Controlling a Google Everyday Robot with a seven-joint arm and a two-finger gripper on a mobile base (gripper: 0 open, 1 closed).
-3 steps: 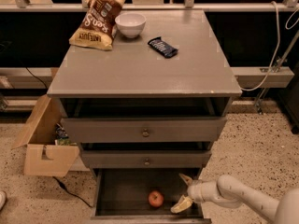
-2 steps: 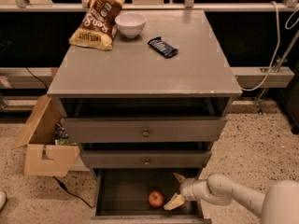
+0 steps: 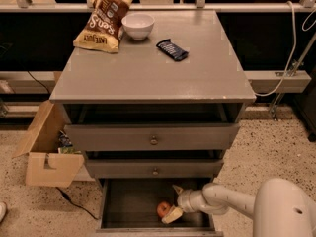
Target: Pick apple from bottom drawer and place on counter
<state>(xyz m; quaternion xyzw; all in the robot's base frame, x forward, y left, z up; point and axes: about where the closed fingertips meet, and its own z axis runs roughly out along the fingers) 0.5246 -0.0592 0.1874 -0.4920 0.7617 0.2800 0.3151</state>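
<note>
Lying on the dark floor of the open grey bottom drawer [image 3: 123, 201], small red-orange apple [image 3: 163, 209] sits just beside white gripper [image 3: 174, 202], jaws spread wide. Glossy grey counter [image 3: 148, 78] holds yellow-brown chip bag [image 3: 102, 21], white bowl [image 3: 138, 25], dark blue candy bar [image 3: 172, 50]. Open cardboard box [image 3: 47, 157] stands on speckled floor [image 3: 266, 157].

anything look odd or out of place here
The apple lies loose in the open bottom drawer, an odd place for fruit; the open pincer is beside it. A cardboard box stands open on the floor.
</note>
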